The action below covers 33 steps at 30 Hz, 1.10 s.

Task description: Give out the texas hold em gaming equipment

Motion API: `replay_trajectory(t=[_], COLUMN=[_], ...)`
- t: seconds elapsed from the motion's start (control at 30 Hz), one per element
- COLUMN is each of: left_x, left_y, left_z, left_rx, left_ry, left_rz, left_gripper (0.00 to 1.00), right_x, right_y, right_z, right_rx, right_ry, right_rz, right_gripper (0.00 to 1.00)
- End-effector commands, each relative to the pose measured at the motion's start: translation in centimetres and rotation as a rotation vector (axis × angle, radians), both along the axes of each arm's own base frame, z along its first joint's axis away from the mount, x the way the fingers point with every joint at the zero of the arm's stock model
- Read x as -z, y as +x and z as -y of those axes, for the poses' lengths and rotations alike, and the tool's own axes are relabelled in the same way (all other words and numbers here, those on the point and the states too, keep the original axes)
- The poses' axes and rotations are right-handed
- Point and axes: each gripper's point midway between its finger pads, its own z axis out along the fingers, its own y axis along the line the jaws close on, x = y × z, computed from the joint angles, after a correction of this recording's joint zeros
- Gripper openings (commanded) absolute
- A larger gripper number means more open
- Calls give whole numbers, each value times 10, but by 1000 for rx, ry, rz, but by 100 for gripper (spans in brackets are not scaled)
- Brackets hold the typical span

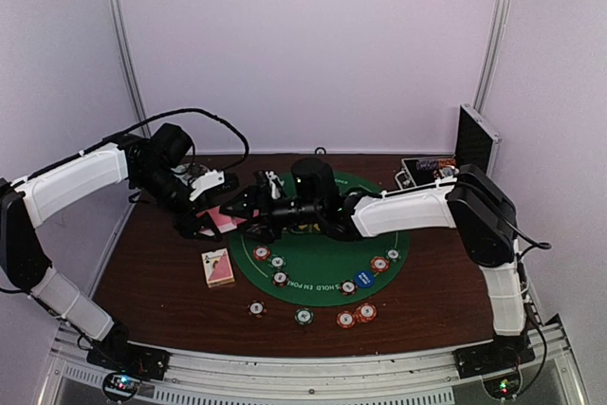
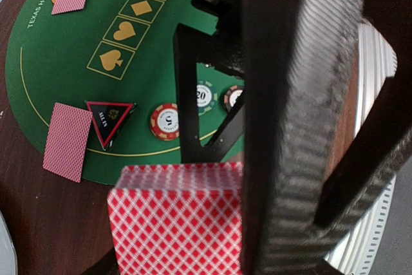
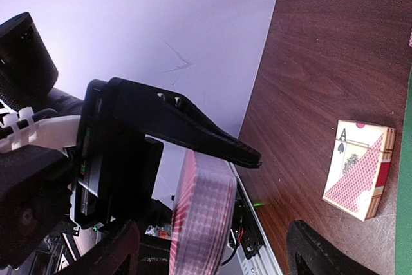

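Pink-backed cards (image 2: 174, 223) — clamped by left gripper (image 1: 211, 220); right gripper (image 1: 245, 208) wide around them — card box (image 3: 358, 169) near.

Robotics lab cell, plain white walls (image 1: 303, 45), aluminium frame posts (image 1: 123, 45), table-bolted arms (image 1: 71, 187)

White shells over black joints on both arms! The left arm (image 1: 71, 182) trails a black cable (image 1: 204, 116) looping off its wrist. The right arm (image 1: 408, 211) shows a bulky black elbow. The left gripper (image 1: 211, 222) has matte-black, angular jaws under a white housing. Small lights glow at both bases.
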Motion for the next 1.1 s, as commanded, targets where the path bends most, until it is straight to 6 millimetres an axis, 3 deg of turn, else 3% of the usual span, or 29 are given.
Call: replay_trajectory(t=[0.0, 0.47, 0.57, 0.87, 1.07], left_x=[-9, -9, -8, -7, -7], left_y=[3, 5, 5, 3, 2], left_z=[6, 8, 8, 4, 4], left_rx=[10, 14, 16, 24, 27], left_ry=[-32, -30, -28, -11, -11], left_rz=[22, 23, 23, 38, 43], left_gripper=[0, 0, 0, 0, 0], right_x=[-8, 10, 21, 44, 40], right_y=[-3, -11, -11, 1, 6], right_z=[-13, -42, -46, -27, -13], right_rx=[-38, -123, -135, -83, -59], right_ry=[41, 24, -7, -74, -77], right_rz=[9, -41, -62, -102, -96], right_gripper=[82, 80, 79, 69, 60])
